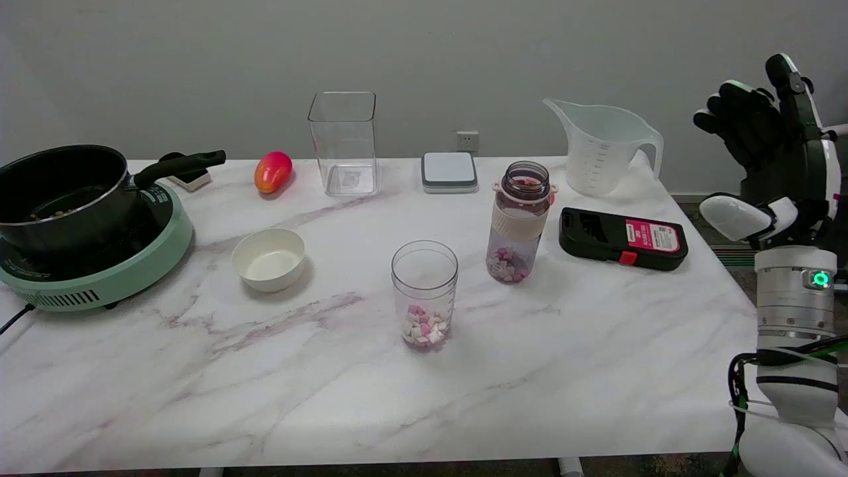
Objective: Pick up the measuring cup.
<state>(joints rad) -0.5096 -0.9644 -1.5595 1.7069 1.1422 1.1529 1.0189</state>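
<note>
In the head view, the measuring cup (pixel 601 149) stands upright at the upper right of the frame, on the far edge of the marble surface (pixel 331 397). It is translucent white plastic with a pointed spout toward the left, a handle on the right and faint graduation lines down its side. Just in front of it lies a black case with a red label (pixel 623 238), and left of that stands a water bottle (pixel 519 222). The right hand (pixel 772 142) is raised at the far right edge of the frame, off the surface, well apart from the cup. Its fingers are spread and slightly curled, holding and touching nothing.
</note>
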